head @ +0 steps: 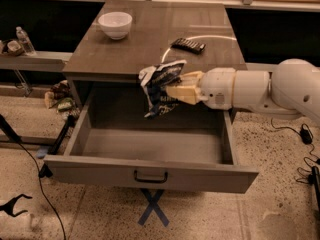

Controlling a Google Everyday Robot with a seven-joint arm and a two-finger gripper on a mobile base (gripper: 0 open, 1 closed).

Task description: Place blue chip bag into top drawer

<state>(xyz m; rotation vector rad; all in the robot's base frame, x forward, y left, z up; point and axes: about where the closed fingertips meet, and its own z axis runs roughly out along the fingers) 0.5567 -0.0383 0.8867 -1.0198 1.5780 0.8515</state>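
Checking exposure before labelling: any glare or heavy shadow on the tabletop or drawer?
Camera view: a bright curved glare arcs across the tabletop near the remote; the top drawer's rear, under the tabletop, is in deep shadow; the gripper, holding the blue chip bag above the drawer, is well lit.

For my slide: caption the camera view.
The pincer, above the open drawer, grips the chip bag; bowl and remote sit on the table.
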